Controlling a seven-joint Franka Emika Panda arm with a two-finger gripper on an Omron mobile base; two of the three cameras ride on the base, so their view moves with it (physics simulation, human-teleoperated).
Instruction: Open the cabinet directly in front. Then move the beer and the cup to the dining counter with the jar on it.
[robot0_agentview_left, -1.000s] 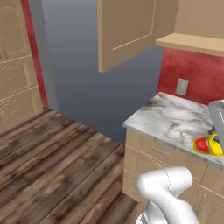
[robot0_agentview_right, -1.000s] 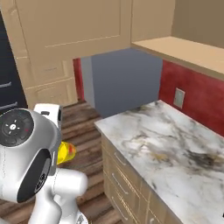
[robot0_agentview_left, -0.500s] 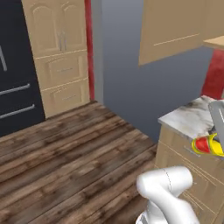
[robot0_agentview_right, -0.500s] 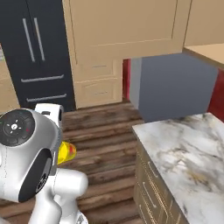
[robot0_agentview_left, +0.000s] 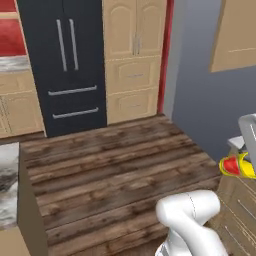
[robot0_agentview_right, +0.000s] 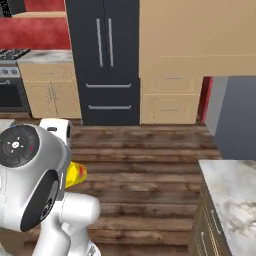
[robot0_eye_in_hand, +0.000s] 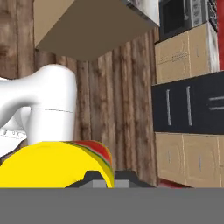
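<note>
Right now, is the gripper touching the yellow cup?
Touching. In the hand view the cup sits right against the gripper fingertips, no gap visible, gripper shut on it.

This is a home kitchen. A tall black fridge (robot0_agentview_left: 70, 65) with silver bar handles stands against tan panelled cupboards (robot0_agentview_left: 134, 55) and drawers on a dark wood plank floor (robot0_agentview_left: 110, 165). A stove (robot0_agentview_right: 10, 85) sits under a red wall (robot0_agentview_right: 35, 32), and a marble counter (robot0_agentview_right: 235, 195) tops tan drawer units.

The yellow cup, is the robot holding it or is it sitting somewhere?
Held. The hand is shut on the cup, above the wooden floor.
</note>
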